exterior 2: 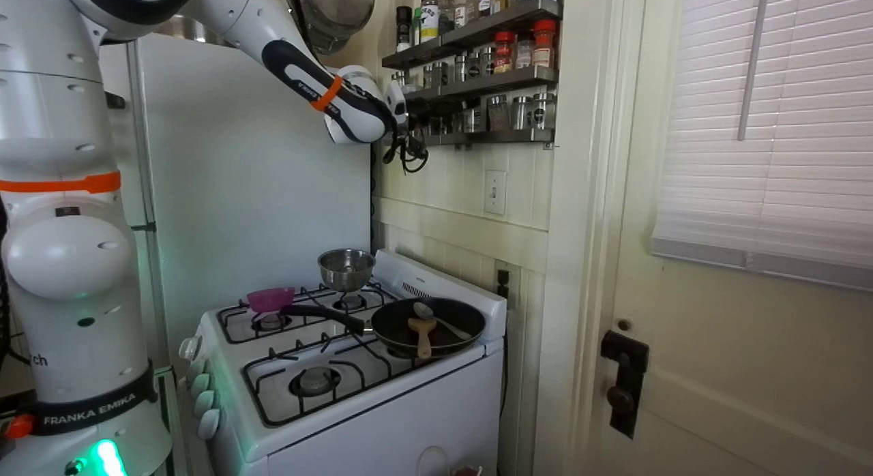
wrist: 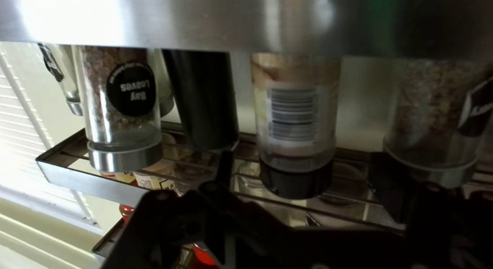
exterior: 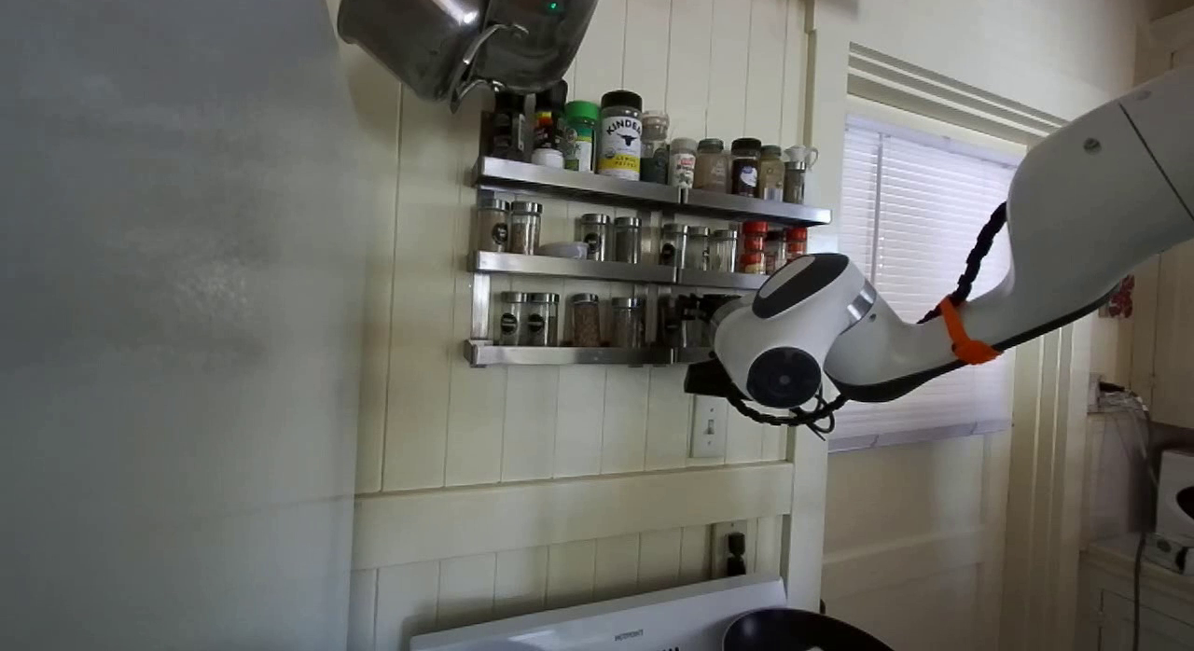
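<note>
The wrist view is upside down. My gripper point(wrist: 304, 165) is open, with one dark finger on each side of a bottle point(wrist: 294, 115) that has a black cap and a barcode label. Whether the fingers touch it cannot be told. A black cylindrical container point(wrist: 204, 99) and a jar labelled Bay Leaves point(wrist: 133, 91) stand to one side. A seasoning jar point(wrist: 435, 118) stands behind the finger on the opposite side. In an exterior view the gripper point(exterior: 700, 311) is at the bottom shelf point(exterior: 569, 354); the wrist partly hides it. It also appears dark in an exterior view point(exterior 2: 436, 109).
The shelf lip point(wrist: 231, 22) crosses close before the bottles. The middle shelf point(exterior: 578, 267) and top shelf point(exterior: 578, 177) hold several spice jars. Metal pots point(exterior: 466, 35) hang nearby. Below stands a stove point(exterior 2: 273, 421) with a pan point(exterior 2: 389, 329), metal bowl point(exterior 2: 346, 271) and pink bowl point(exterior 2: 271, 300).
</note>
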`<state>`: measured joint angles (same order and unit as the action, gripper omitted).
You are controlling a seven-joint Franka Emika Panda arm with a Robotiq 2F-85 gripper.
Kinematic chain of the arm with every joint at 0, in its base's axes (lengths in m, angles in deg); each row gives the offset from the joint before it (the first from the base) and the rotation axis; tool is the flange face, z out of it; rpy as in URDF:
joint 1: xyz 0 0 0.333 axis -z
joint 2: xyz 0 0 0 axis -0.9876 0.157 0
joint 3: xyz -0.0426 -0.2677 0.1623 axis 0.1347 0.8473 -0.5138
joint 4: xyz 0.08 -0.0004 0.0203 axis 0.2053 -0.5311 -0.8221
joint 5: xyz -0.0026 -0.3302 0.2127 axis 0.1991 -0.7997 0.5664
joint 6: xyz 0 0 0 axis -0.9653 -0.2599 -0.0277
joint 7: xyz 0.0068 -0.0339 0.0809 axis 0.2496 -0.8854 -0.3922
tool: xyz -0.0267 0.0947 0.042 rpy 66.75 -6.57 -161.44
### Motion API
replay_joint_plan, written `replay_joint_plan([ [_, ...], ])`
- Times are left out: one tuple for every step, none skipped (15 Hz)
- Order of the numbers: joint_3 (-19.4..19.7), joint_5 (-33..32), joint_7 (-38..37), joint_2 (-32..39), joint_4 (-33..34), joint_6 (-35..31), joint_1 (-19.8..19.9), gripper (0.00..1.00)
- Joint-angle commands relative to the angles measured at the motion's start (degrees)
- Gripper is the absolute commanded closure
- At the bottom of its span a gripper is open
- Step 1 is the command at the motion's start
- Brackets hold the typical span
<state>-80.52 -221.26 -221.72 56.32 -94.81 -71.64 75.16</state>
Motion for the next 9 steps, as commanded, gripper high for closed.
replay_joint_plan([
  [0.17,-0.32,-0.68,-4.19,-4.79,0.86,-0.86,0.09],
  [0.22,-0.05,-0.68,-5.09,-5.76,1.14,-0.99,0.11],
  [0.27,0.04,-0.67,-5.92,-6.7,1.37,-1.1,0.11],
  [0.3,0.14,-0.48,-6.67,-7.51,1.69,-1.21,0.14],
  [0.36,0.28,-0.49,-7.55,-8.51,1.93,-1.33,0.13],
  [0.41,0.31,-0.54,-8.36,-9.39,2.0,-1.44,0.14],
  [0.43,0.49,-0.52,-9.28,-10.48,2.12,-1.58,0.15],
  [0.44,0.74,-0.4,-10.2,-11.63,2.18,-1.74,0.15],
  [0.46,0.8,-0.31,-11.09,-12.73,2.11,-1.94,0.15],
])
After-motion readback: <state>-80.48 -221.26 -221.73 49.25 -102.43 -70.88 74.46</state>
